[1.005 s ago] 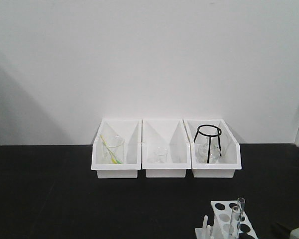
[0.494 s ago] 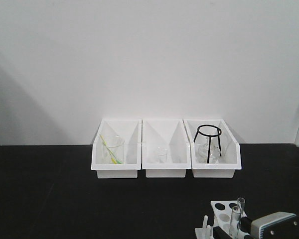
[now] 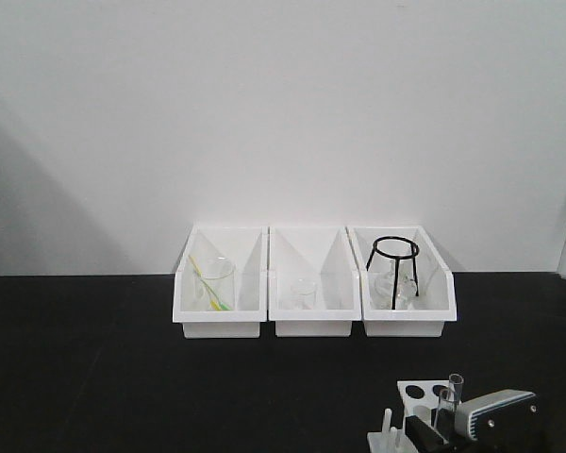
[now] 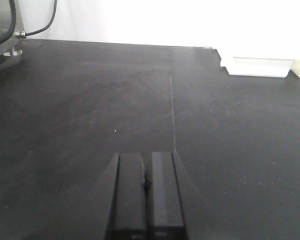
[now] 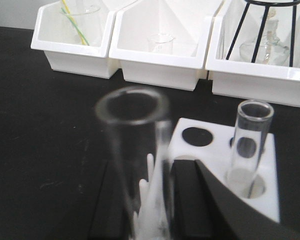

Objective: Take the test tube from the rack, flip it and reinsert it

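the test tube [image 5: 135, 165] stands upright in the rack [image 5: 217, 127], its long axis vertical, the open rim up and the rounded bottom down out of sight. in the right wrist view it fills the near middle, blurred by closeness, and it sits right between the two dark fingers of the right gripper [image 5: 146, 172], one finger on each side of the glass at about mid-height. the jaws are parted to roughly the tube's width; the right-side finger [image 5: 187, 195] lies against the tube's edge, but whether the pads are actually pressing on the glass cannot be told. white pegs [image 5: 149, 187] of the rack rise just behind the tube. a second tube [image 5: 250, 145], also upright with its rim up, stands in a hole further back and to the right on the same rack, apart from the gripper. the front view shows the rack at the near right of the black table [image 4: 80, 110], well apart from three white bins [image 5: 160, 67] lined up along the back wall. the left gripper [image 4: 146, 159] hovers over bare table with its fingers pressed together, holding nothing.
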Robot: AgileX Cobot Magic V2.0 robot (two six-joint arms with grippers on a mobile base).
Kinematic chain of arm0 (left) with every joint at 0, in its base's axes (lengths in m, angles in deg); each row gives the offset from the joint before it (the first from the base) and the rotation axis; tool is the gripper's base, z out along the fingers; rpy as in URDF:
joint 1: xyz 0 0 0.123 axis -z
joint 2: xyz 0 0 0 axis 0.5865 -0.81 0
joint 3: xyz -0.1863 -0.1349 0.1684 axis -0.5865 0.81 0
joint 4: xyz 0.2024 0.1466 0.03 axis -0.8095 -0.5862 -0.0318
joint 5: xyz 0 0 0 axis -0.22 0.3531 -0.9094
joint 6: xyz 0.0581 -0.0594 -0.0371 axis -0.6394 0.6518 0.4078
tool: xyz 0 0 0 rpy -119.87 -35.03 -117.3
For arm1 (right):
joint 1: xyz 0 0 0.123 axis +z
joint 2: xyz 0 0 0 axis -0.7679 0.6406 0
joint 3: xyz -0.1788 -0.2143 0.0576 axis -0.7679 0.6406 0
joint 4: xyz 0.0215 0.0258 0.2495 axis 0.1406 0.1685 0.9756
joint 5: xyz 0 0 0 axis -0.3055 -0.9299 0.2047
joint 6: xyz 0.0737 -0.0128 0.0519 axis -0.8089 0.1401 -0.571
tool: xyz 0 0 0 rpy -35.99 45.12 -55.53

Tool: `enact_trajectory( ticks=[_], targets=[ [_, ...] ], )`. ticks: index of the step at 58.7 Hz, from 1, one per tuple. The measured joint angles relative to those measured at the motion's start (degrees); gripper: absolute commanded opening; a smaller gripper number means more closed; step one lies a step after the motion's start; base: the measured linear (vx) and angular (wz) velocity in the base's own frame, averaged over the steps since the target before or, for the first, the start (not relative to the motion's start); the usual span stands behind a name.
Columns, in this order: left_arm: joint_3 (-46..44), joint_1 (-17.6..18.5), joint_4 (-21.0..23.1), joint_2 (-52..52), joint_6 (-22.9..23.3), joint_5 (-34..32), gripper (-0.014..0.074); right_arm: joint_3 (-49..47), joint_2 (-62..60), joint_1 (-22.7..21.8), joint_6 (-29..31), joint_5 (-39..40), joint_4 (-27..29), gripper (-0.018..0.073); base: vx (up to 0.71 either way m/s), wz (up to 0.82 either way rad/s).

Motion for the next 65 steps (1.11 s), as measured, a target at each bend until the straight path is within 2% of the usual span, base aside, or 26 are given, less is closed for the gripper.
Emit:
enact_trajectory(
  ticks=[11, 24, 31, 45, 65],
  targets=[
    [0.0, 0.0, 0.0, 0.0, 0.0, 0.0, -0.0006, 0.0, 0.0, 0.0, 0.0, 3.8, -0.1, -0.0015, 0.0, 0.0],
    [0.0, 0.0, 0.0, 0.0, 0.0, 0.0, -0.0006, 0.0, -2.3, 0.0, 0.0, 4.9, -0.2, -0.0012, 0.0, 0.0],
    [0.0, 0.0, 0.0, 0.0, 0.0, 0.0, -0.0006, 0.0, -6.5, 0.0, 0.0, 2.9, -0.2, -0.0012, 0.0, 0.0],
    [0.0, 0.0, 0.0, 0.0, 0.0, 0.0, -0.0006, -0.7, -17.7, 0.0, -0.1, -6.2, -0.2, -0.0011, 0.0, 0.0],
    [0.0, 0.0, 0.0, 0.0, 0.0, 0.0, -0.0006, -10.6, -27.0, 0.0, 0.2, -24.9, -0.5, -0.0008, 0.0, 0.0]
  ],
)
